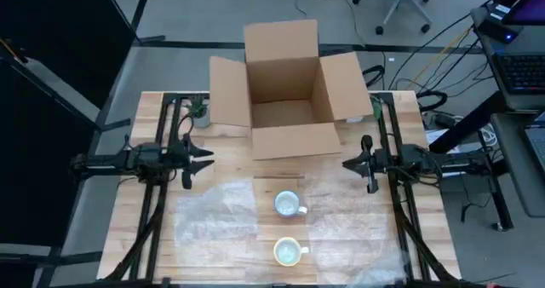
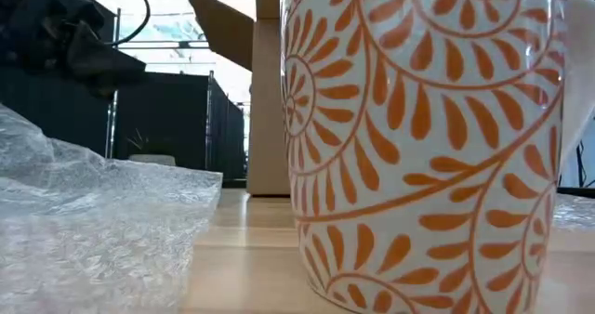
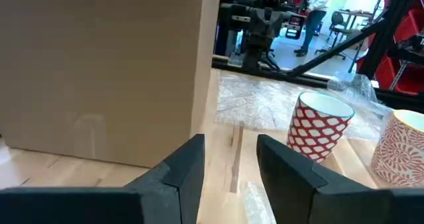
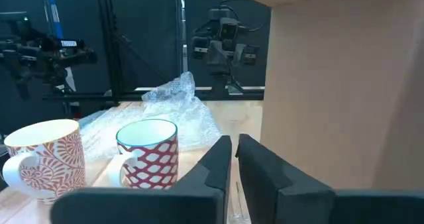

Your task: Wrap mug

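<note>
Left gripper (image 1: 207,159) holds its jaws a little apart, empty, left of the cardboard box (image 1: 285,88); right gripper (image 1: 347,163), jaws nearly closed, waits right of it. In front of the box stand the red-checked mug (image 1: 288,204), then the orange-patterned mug (image 1: 288,251), between bubble wrap sheets (image 1: 213,211) on the desk (image 1: 145,143).

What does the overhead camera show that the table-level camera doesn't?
Only the high view shows both grippers, left and right, apart at the table's sides, the red-patterned mug, and the open box's inside. Only the low view shows the orange mug's leaf pattern close up. Both show the orange mug, bubble wrap and the box.
</note>
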### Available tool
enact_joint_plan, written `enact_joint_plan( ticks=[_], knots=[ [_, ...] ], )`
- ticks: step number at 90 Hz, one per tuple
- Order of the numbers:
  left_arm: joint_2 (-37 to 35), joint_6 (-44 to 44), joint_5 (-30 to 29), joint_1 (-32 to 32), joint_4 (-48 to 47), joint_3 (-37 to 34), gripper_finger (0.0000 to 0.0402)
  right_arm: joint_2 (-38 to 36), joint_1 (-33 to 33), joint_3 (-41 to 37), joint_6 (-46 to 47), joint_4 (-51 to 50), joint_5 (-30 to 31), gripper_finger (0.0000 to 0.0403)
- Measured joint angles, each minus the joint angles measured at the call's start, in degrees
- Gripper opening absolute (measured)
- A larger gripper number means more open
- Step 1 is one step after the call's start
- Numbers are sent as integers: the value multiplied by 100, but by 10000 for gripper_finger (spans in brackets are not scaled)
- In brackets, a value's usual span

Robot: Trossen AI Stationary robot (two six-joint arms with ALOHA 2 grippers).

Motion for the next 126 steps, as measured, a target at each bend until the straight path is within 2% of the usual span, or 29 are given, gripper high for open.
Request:
enact_joint_plan(
  ticks=[50,55,64,69,82,106,119,126],
  knots=[
    [-2,0,-1,-2,0,0,127,-1,-1,-1,63,52,-1,15],
    [-1,0,0,-2,0,0,127,-1,5,-1,556,74,-10,15],
    [-1,0,0,-1,0,0,127,1,28,-1,2459,90,3,15],
    [0,0,0,0,0,0,127,10,23,-1,2822,160,196,15],
    [0,0,-2,-1,0,0,127,16,6,-1,2661,146,635,15],
    [0,0,-2,0,0,0,127,43,6,-1,2114,79,589,15],
    [0,0,0,0,0,0,127,263,6,-1,1668,81,584,15],
    [0,0,0,0,0,0,127,434,6,-1,1726,83,550,15]
  ],
)
